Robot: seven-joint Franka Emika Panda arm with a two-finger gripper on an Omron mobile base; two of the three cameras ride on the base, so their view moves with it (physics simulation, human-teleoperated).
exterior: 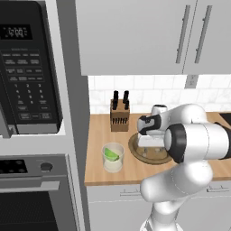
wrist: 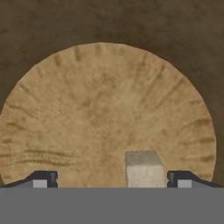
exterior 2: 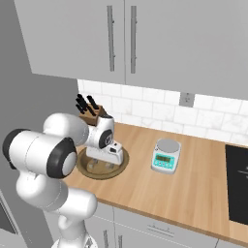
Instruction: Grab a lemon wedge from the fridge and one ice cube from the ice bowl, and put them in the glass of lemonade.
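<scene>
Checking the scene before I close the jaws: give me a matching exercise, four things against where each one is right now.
Things:
1. lemon wedge
2. ice cube
3. knife block
4. kitchen scale

Places:
A. between the open fingers of the gripper, on the floor of the ice bowl
B. against the tiled wall, behind the bowl
C. in the glass of lemonade
D. on the counter, to the bowl's right

Pairs: 1-C, 2-A, 3-B, 4-D

Wood counter [exterior 2: 193, 189], white tile backsplash [exterior 2: 160, 109], grey cabinets [exterior 2: 184, 43].
</scene>
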